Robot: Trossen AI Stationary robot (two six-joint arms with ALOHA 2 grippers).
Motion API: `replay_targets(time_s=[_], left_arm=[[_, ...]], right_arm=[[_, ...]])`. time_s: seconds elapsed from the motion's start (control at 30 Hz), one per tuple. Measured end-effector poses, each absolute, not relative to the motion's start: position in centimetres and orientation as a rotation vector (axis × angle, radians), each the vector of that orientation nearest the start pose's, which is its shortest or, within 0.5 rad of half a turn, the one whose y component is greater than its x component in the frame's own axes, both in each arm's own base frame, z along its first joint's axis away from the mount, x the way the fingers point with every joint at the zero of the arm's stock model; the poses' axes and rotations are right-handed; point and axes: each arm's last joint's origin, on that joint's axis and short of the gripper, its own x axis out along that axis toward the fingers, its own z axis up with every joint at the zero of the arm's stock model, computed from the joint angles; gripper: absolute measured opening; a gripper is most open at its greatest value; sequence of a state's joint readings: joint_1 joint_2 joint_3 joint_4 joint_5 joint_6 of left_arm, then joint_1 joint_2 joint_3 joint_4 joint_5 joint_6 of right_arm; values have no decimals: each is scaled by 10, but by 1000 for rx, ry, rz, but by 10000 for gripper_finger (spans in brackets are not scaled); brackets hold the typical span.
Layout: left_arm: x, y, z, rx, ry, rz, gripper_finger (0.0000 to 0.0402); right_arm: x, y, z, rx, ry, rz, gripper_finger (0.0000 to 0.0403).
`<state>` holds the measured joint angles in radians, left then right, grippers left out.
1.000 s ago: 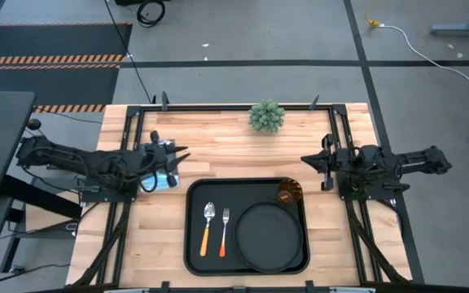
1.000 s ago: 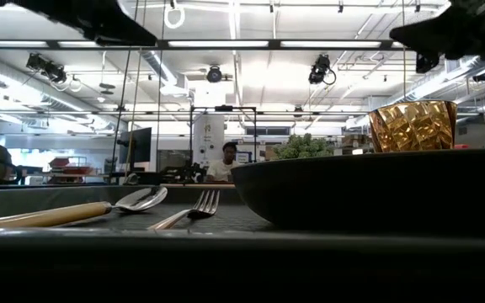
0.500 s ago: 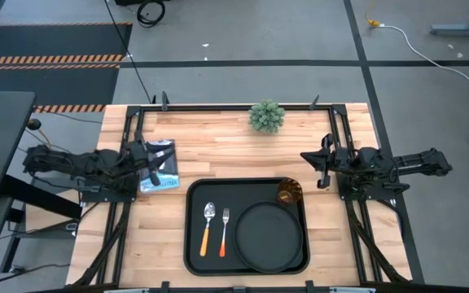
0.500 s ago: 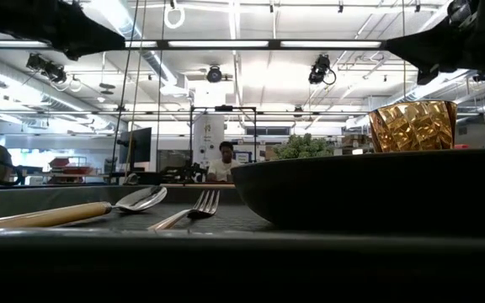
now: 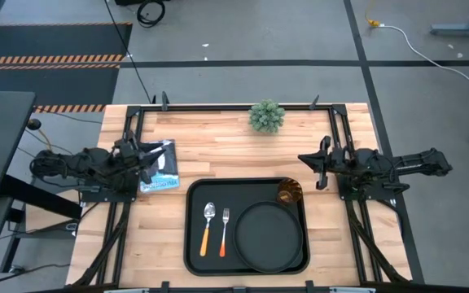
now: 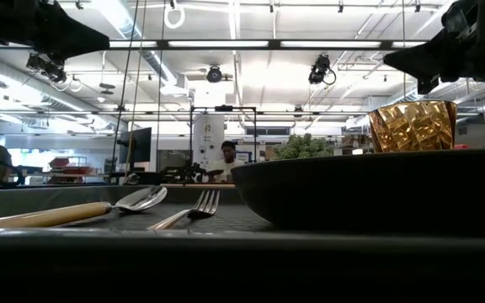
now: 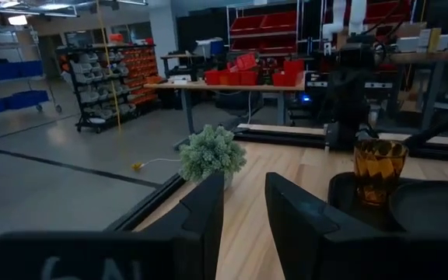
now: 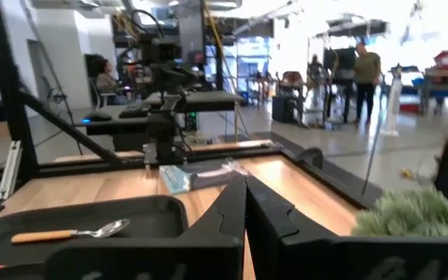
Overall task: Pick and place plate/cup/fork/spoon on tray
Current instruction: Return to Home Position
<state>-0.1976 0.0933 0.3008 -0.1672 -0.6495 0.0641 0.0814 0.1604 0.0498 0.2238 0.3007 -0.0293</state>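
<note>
The black tray [image 5: 190, 244] lies at the table's near middle. On it rest the round black plate [image 5: 271, 236], the amber cup [image 5: 289, 193] upright at the tray's far right corner, the spoon [image 5: 208, 226] and the fork [image 5: 224, 228], side by side on the tray's left part with their handles toward the near edge. My left gripper [image 5: 153, 155] hovers over the table's left side, left of the tray, slightly open and empty [image 7: 245, 183]. My right gripper [image 5: 303, 159] hovers just beyond the tray's far right corner, shut and empty [image 8: 246, 187].
A blue-and-white packet [image 5: 161, 167] lies on the wood under my left gripper. A small green plant [image 5: 267, 116] stands at the far edge's middle. Black frame rails run along the table's left and right sides. Bare wood lies between the tray and the plant.
My left gripper has drawn back toward the table's left edge, away from the tray, and now uncovers more of the packet. The things on the tray have not moved.
</note>
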Motion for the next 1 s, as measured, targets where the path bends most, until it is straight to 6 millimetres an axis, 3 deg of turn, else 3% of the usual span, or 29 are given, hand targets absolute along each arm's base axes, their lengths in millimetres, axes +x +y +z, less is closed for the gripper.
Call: replay_targets(time_s=[0.17, 0.3, 0.5, 0.77, 1.0], left_arm=[[73, 2, 240, 44, -34, 398, 105], [70, 1, 250, -77, -154, 318, 105], [71, -2, 255, -39, -195, 227, 105], [84, -9, 230, -48, -337, 68, 105], [85, -14, 225, -77, -346, -87, 105]], right_arm=[[105, -2, 185, 92, -78, -275, 9], [105, -2, 184, 124, -77, -278, 9], [105, -2, 185, 121, -88, -278, 9], [105, -2, 185, 118, -87, -279, 9], [105, -2, 185, 118, -87, -279, 9]])
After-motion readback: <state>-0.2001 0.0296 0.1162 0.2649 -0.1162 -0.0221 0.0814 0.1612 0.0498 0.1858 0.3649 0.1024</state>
